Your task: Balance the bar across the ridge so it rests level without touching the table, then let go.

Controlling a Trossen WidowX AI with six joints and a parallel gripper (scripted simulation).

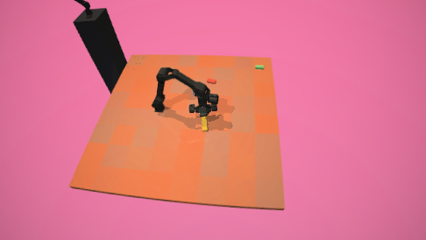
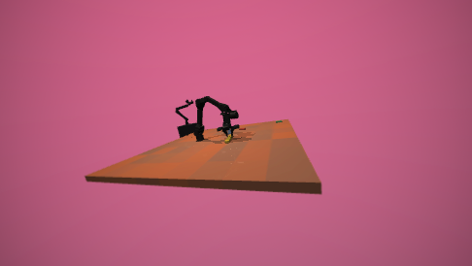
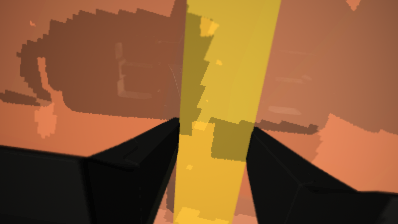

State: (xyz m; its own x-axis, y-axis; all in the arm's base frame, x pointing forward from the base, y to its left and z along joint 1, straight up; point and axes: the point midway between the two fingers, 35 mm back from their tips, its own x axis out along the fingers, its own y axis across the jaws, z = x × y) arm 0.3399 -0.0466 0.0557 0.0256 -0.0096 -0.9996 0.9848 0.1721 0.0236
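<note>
Now clamped, with black parallel-jaw gripper [image 1: 203, 116] [image 2: 228, 136] [image 3: 214, 130], on a long, straight-sided yellow bar [image 1: 204, 124] [image 2: 228, 139] [image 3: 227, 70]. Pressed against both long sides of the bar, in the wrist view, by dark, tapering fingers, one to each side. Running lengthwise between those fingers and out past the top and bottom edges of that same view, slightly slanted. Reaching down from above with a jointed black robot arm [image 1: 184, 80] [image 2: 212, 100], arched high between base and wrist. Seen from the top, sticking out from under the gripper toward the near edge of a flat orange-and-brown patchwork table [image 1: 175, 171] [image 2: 243, 170] [image 3: 345, 85]. Low over the tabletop or on it; impossible to tell which from these angles. Impossible too to make out the ridge with any certainty, or to judge the bar as level. Farther back on the table, near the arm, a small red block [image 1: 211, 81] [image 2: 242, 129]. Well apart from both, close to the far corner, a small green block [image 1: 259, 67] [image 2: 279, 121]. Dark, jagged shadows across the tabletop around the gripper, and partly over the bar's yellow face.
</note>
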